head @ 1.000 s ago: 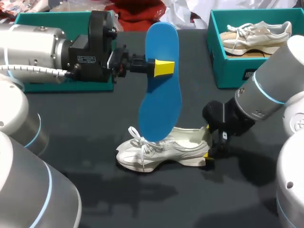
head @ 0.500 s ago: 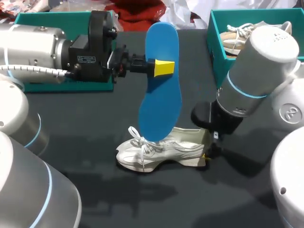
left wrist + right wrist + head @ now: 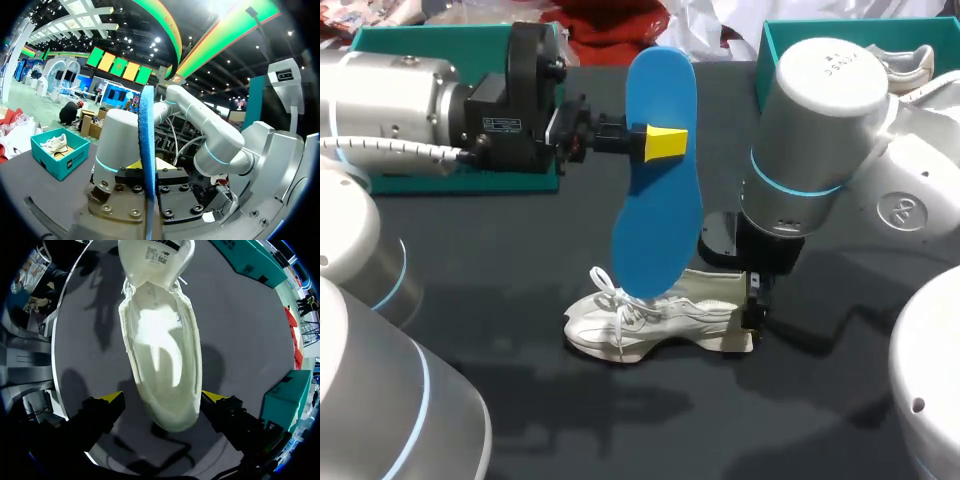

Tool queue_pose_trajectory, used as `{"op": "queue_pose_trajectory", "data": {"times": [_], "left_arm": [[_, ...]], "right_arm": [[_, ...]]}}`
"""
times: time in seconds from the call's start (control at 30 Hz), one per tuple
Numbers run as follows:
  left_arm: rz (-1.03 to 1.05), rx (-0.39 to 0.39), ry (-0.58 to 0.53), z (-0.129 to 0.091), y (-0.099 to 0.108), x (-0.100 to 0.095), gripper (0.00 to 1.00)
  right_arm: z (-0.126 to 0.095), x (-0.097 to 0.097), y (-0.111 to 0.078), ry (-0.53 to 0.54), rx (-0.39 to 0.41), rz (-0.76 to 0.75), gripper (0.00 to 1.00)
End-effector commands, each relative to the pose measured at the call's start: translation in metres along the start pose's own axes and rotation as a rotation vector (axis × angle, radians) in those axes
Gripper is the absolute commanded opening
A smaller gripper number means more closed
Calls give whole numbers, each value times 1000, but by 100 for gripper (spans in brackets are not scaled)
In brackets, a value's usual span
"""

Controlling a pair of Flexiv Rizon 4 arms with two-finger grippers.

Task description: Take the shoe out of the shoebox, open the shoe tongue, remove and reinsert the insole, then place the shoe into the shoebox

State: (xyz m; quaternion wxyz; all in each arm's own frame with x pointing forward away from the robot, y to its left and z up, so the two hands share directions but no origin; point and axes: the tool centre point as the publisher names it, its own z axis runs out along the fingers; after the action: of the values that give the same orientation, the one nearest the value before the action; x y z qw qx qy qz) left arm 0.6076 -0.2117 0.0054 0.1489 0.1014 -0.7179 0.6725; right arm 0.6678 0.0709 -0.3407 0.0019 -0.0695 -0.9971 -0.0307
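The shoe [image 3: 660, 320] is lying on its sole near the front edge of the table [image 3: 520, 260], about at the middle, with the toe pointing to my left side. My right gripper [image 3: 161, 398] is hanging just over the heel with the fingers apart. One yellow tip is standing at each side of the heel and, as far as I can tell, neither is pressing it. I judge I am getting ready to steady the shoe from behind. The tongue [image 3: 155, 260] is standing folded forward, so the mouth is open and the inside is bare. Above the shoe my left gripper [image 3: 665, 142] is clamping the blue insole [image 3: 660, 190] at its middle. It is holding the insole upright, lower end near the laces, I think for sliding it back in. At the far right corner the box [image 3: 800, 150] is holding a second shoe [image 3: 905, 62]. A second box [image 3: 430, 38] is sitting at the far left corner.
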Motion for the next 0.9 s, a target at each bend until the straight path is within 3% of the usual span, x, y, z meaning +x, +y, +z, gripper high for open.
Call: {"op": "queue_pose_trajectory", "data": {"times": [0.03, 0.43, 0.8, 0.9], "left_arm": [[1, 3, 0, 2, 1, 0, 0], [1, 3, 0, 2, 1, 0, 0], [1, 3, 0, 2, 1, 0, 0], [1, 3, 0, 2, 1, 0, 0]], "right_arm": [[2, 1, 4, -5, 51, -2, 100], [-13, -14, 17, -40, 61, -39, 100], [-12, -28, 60, -47, 48, -114, 100], [-10, -29, 62, -46, 46, -98, 100]]}}
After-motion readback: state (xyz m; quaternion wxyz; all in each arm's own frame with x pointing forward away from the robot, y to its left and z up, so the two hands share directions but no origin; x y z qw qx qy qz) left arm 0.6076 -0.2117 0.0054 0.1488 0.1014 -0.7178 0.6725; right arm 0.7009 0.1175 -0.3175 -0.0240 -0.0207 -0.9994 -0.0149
